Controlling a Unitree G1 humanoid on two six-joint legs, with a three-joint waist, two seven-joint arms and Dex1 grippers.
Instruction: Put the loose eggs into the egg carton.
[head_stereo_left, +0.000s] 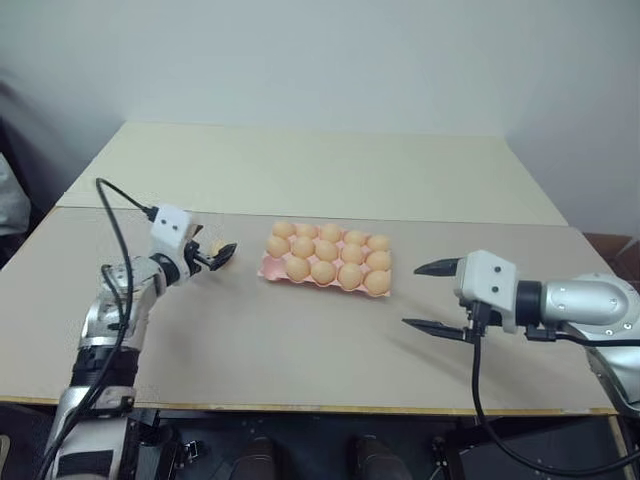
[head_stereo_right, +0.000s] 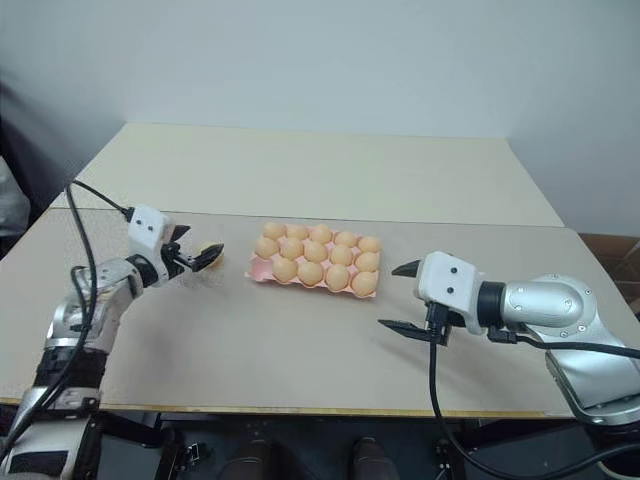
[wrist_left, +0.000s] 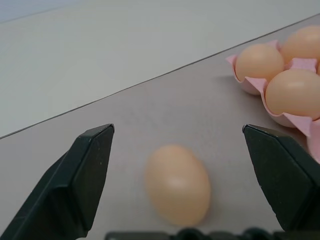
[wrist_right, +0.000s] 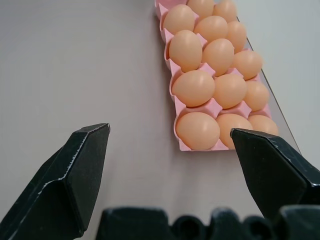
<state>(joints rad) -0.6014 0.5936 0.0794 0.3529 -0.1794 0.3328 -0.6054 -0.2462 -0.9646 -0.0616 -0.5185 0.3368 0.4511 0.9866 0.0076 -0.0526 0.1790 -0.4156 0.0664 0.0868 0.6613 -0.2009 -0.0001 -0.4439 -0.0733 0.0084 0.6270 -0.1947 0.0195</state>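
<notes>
Loose egg (wrist_left: 177, 184) lies on table (head_stereo_left: 300, 340) just left of egg carton (head_stereo_left: 268, 267), between the spread fingers of L gripper (head_stereo_left: 222, 253), not yet touched. Best move, I'd judge: centre fingers on egg's middle, close gently, lift clear before crossing to a free cup. R gripper (head_stereo_left: 433, 296) also wide open, holds nothing, hovers right of carton.

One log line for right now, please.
left gripper: jaws open around loose egg | right gripper: open, idle | egg carton: nearly full
</notes>
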